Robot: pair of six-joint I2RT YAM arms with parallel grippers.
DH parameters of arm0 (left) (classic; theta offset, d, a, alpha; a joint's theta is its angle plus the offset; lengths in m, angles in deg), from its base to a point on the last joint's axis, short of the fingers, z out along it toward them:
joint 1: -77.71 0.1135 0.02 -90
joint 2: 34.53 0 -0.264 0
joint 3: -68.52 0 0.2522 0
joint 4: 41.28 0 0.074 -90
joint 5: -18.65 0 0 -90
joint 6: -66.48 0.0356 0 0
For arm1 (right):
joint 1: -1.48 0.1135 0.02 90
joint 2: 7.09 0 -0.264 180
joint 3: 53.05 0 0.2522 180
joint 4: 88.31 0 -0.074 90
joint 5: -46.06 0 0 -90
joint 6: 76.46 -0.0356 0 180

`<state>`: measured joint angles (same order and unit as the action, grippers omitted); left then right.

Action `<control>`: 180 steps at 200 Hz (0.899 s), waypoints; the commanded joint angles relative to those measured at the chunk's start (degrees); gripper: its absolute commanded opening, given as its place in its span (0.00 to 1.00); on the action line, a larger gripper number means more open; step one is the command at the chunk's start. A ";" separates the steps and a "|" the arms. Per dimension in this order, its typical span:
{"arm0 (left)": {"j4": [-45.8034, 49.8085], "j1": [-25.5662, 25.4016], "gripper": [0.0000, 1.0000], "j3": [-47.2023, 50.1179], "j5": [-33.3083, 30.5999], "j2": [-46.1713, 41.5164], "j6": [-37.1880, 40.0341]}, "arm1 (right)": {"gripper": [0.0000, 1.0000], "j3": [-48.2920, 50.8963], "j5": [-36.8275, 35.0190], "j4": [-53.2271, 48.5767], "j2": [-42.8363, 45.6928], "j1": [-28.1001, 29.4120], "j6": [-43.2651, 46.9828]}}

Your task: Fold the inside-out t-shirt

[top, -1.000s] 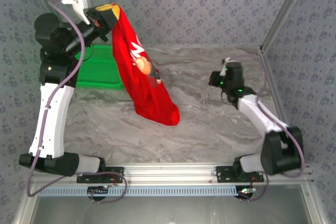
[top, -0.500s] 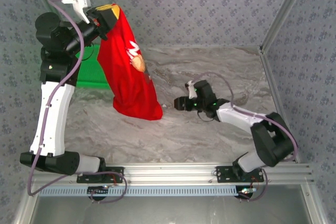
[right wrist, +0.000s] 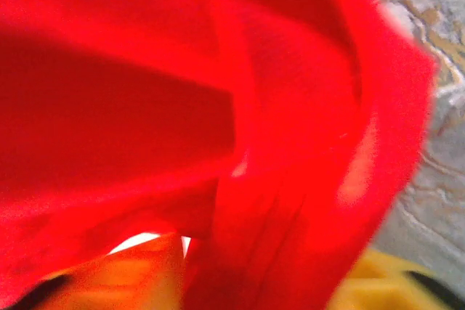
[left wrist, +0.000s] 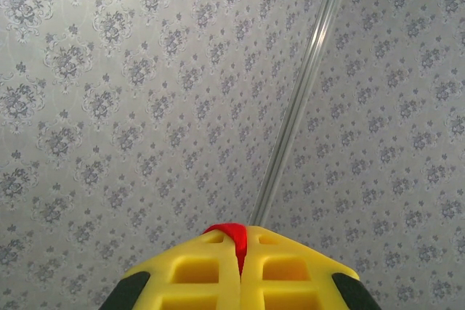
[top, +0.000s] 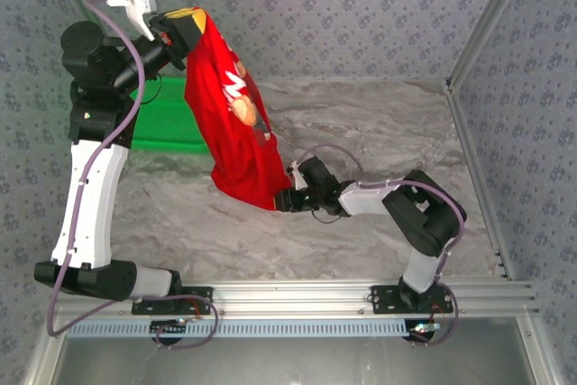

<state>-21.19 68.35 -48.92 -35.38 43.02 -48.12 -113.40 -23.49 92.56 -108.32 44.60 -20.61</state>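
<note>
The inside-out t-shirt [top: 236, 123] is bright red and hangs lengthwise from my left gripper [top: 185, 20], which is raised high at the back left. A multicoloured print faces the camera. Seen from the left wrist, the yellow jaws of the left gripper [left wrist: 240, 241] are shut on a ridge of the red t-shirt [left wrist: 234, 234]. My right gripper [top: 284, 198] is at the shirt's lowest hanging edge, just above the table. Through the right wrist camera, blurred red t-shirt [right wrist: 218, 107] lies between the yellow fingers [right wrist: 145, 274] of the right gripper [right wrist: 261, 281]; the cloth hides whether they pinch it.
A green tray [top: 167, 119] lies at the back left, behind the hanging shirt. The marble-patterned table [top: 379, 132] stretches to the right. Patterned walls with metal posts enclose the back and sides, and an aluminium rail [top: 297, 295] runs along the near edge.
My right arm swept left across the table from the back right to the shirt's bottom edge. The hanging shirt swung slightly. The left gripper stayed raised and shut.
</note>
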 commanded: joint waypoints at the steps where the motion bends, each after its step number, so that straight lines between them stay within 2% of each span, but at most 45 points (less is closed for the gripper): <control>1: -1.19 0.31 0.00 -0.29 -1.28 -1.34 1.46 | 0.20 -0.71 -3.64 -3.33 2.87 -2.60 1.75; 16: 1.08 0.38 0.00 -1.02 -4.35 -1.53 2.70 | 0.09 -0.74 -4.51 -8.75 9.20 -6.36 6.03; 31: 3.73 0.97 0.00 -1.81 -7.97 -1.95 3.73 | 0.03 -2.25 -7.32 -17.56 17.92 -11.53 12.19; 52: 5.60 3.31 0.00 -2.06 -12.20 -3.26 3.57 | 0.01 -5.25 -14.10 -28.34 27.68 -19.86 17.37; 80: 5.54 8.44 0.00 -1.88 -13.50 -5.20 0.70 | 0.01 -8.47 -26.06 -38.74 30.92 -28.22 20.00; 107: 4.52 12.22 0.00 -2.23 -12.27 -6.41 -2.19 | 0.11 -7.84 -31.69 -39.56 30.12 -36.17 18.86; 140: 1.07 12.93 0.00 -3.11 -5.83 -4.29 -8.22 | 0.26 -8.92 -30.53 -38.41 24.95 -45.23 17.20; 163: 0.18 9.93 0.00 -2.83 -4.29 -2.01 -8.13 | 0.33 -10.22 -29.06 -37.22 23.04 -45.57 16.52; 180: 1.79 7.11 0.00 -3.54 -4.50 -0.70 -6.10 | 0.38 -8.77 -24.36 -34.14 23.42 -42.63 17.62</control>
<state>-16.99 78.43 -50.66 -42.03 40.42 -54.27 -122.12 -51.86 56.28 -85.46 -0.98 -3.52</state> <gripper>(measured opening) 0.043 0.352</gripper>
